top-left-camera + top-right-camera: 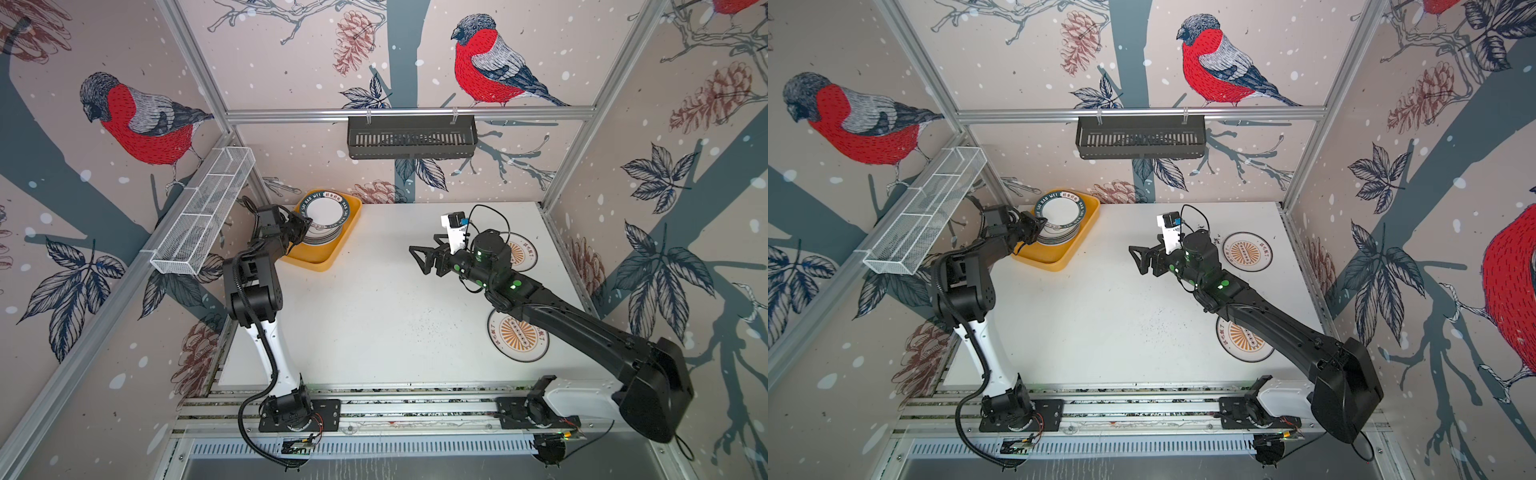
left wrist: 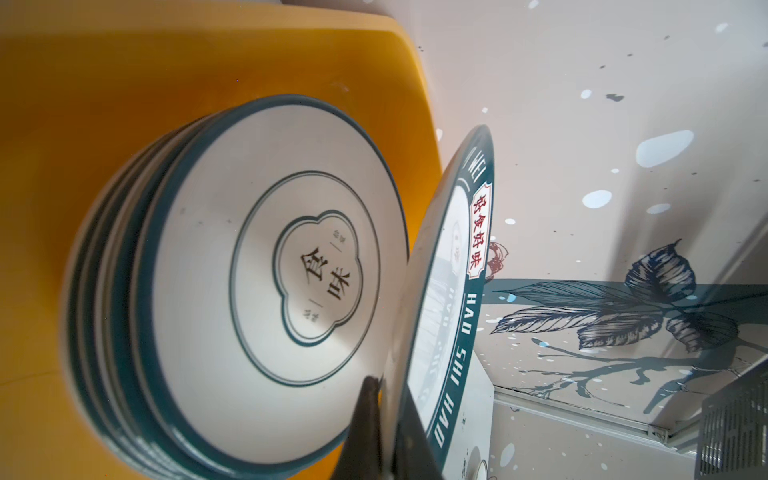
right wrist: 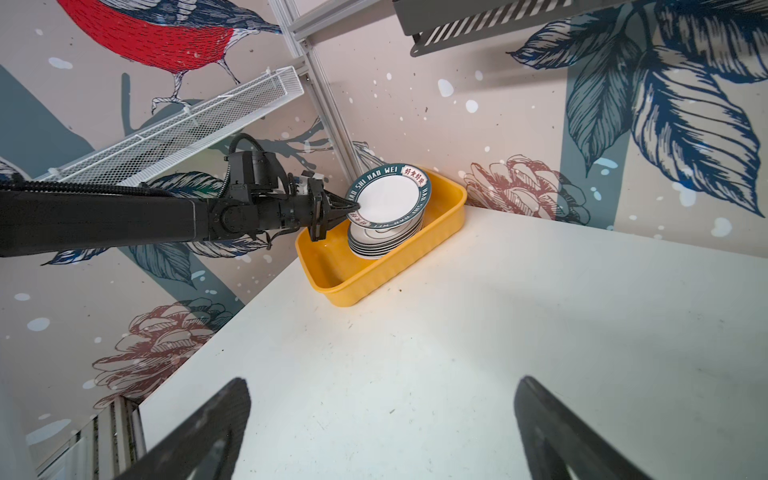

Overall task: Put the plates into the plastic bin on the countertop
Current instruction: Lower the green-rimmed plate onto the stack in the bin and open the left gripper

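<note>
Along the back wall hangs a black slatted basket [image 1: 411, 137], and a white wire-mesh basket [image 1: 203, 212] runs down the left wall just above the left arm's elbow. On the countertop [image 1: 374, 316] the yellow plastic bin [image 1: 332, 255] sits in the far left corner, with a stack of plates [image 1: 320, 240] in its far half. Two orange sunburst plates lie flat on the right side, one [image 1: 525, 254] partly hidden behind the right wrist, one [image 1: 515, 343] partly under the right forearm.

The left gripper [image 1: 306, 221] is pinched tight on the rim of a green-rimmed plate [image 1: 326, 211], holding it tilted just over the stack; whether its low edge touches, I cannot tell. The right gripper [image 1: 420, 259] hangs with its jaws wide apart and nothing between them, over bare counter near the middle.

The left arm is folded sharply at the elbow, its wrist reaching toward the corner. The right arm stretches long and low from the front rail, slanting inward
</note>
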